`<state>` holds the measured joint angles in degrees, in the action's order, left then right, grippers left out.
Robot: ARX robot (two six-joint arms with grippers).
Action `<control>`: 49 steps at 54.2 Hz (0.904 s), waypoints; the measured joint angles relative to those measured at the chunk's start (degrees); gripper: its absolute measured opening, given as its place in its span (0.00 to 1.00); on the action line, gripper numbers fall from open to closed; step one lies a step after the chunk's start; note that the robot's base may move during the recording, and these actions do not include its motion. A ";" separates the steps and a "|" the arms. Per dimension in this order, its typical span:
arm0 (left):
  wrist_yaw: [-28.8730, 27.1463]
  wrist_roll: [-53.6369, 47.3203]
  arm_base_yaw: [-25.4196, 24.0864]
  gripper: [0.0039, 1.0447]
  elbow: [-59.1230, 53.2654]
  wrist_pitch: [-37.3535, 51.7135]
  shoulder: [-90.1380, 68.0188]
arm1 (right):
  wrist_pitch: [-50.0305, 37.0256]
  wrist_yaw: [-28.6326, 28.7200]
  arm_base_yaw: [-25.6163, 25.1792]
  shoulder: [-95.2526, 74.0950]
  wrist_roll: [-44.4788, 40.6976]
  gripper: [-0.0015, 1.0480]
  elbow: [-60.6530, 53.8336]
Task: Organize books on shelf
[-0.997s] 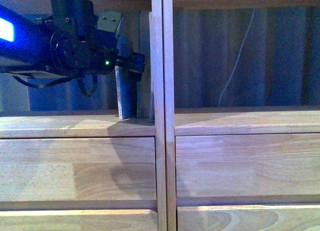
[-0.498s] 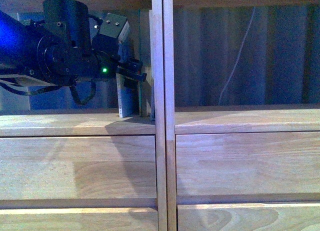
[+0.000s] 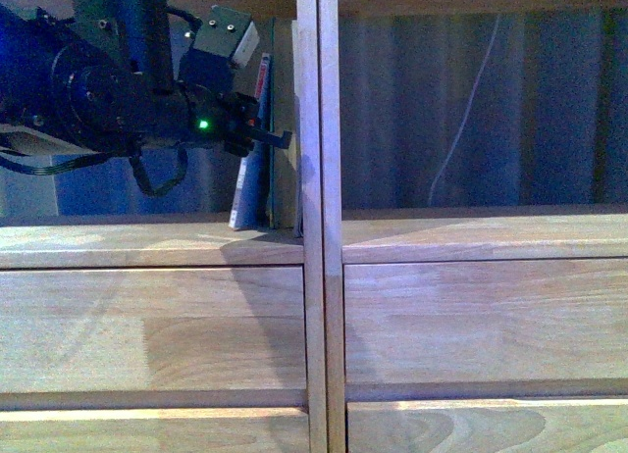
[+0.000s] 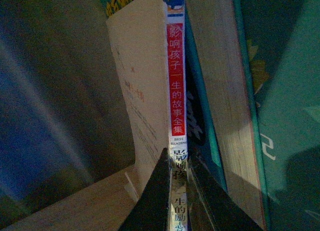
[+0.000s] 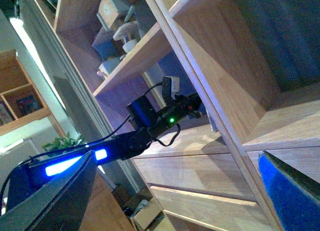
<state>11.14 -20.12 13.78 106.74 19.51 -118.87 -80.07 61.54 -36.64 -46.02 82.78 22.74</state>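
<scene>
My left gripper [image 3: 263, 139] is shut on the thin softcover book [image 3: 252, 169] inside the shelf's [image 3: 319, 227] left compartment. The book stands on the shelf board, its top leaning toward the centre divider. In the left wrist view the jaws [image 4: 177, 163] pinch its red-and-white spine [image 4: 176, 81], and the pale cover [image 4: 142, 91] bows outward. The teal book [image 4: 285, 116], with tan page edges [image 4: 225, 91], stands right beside it against the divider [image 3: 285, 129]. My right gripper [image 5: 170, 201] is open and empty, held off from the shelf front, and does not show in the front view.
Plain drawer fronts [image 3: 157, 326] sit below both compartments. A white cable [image 3: 461, 129] hangs at the back of the right compartment. Wooden toys [image 5: 115, 26] stand on a higher shelf. My left arm [image 5: 150, 126] reaches into the compartment.
My left wrist has risen and turned. The softcover has gone from standing upright to leaning with its top toward the divider, and its red spine now shows.
</scene>
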 joint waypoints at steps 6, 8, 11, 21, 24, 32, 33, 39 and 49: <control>1.44 0.50 -0.85 0.05 -1.46 -0.11 1.25 | 0.00 0.00 0.00 0.00 0.00 0.93 0.00; 1.68 0.77 -1.09 0.05 -1.99 -0.11 1.81 | 0.00 0.00 0.00 0.00 0.00 0.93 0.00; 2.51 1.29 -1.49 0.05 -3.02 -0.28 2.82 | 0.00 0.00 0.00 0.00 0.00 0.93 0.00; 4.20 2.08 -2.56 0.20 -6.34 -1.25 5.92 | 0.00 0.00 0.00 0.00 0.00 0.93 0.00; 4.33 2.23 -2.62 0.34 -7.91 -1.22 6.86 | 0.00 0.00 0.00 0.00 0.00 0.93 0.00; 4.35 2.12 -2.62 0.61 -13.68 0.79 9.25 | 0.00 0.00 0.00 0.00 0.00 0.93 0.00; 4.31 2.14 -2.62 0.64 -14.27 1.11 9.51 | 0.00 0.00 0.00 0.00 0.00 0.93 0.00; 4.33 2.84 -2.78 0.83 -18.29 3.61 11.63 | 0.00 0.00 0.00 0.00 0.00 0.93 0.00; 3.48 5.35 -3.45 0.93 -27.34 10.43 18.86 | 0.00 0.00 0.00 0.00 0.00 0.93 0.00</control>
<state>14.61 -14.76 10.33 79.40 29.93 -100.01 -80.07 61.54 -36.64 -46.02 82.78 22.74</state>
